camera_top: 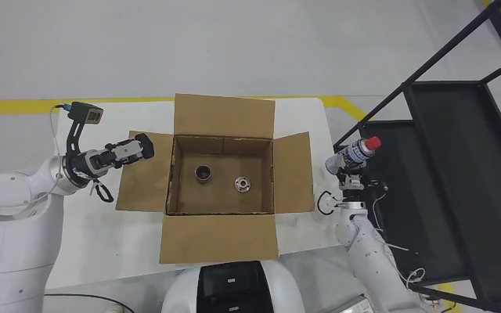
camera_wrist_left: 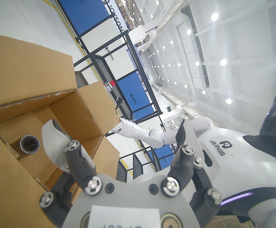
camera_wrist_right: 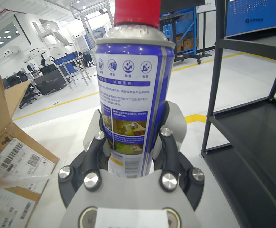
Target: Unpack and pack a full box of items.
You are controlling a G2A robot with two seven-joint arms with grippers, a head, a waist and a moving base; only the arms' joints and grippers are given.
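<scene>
Two small items are seen on the floor of the open box (camera_top: 223,227) in the top view: a dark cylinder (camera_top: 203,172) and a small metal part (camera_top: 242,185), set apart from each other. Beyond the box's right flap, beside the black rack (camera_top: 446,156), a spray can (camera_top: 354,151) is clamped in the right gripper (camera_top: 345,166). The left gripper (camera_top: 143,147) is held over the left flap, with its fingers spread and nothing between them.

In the left wrist view, the cylinder is shown standing on end near a box wall. It is judged rigid and light, and best taken across its round side from above.

In the right wrist view, the can is gripped low on its body, with the red cap (camera_wrist_right: 137,13) well clear of the fingers (camera_wrist_right: 170,138). The metal wall is judged stiff but smooth, so slipping or swinging could be expected. A hold nearer the middle would be steadier.
</scene>
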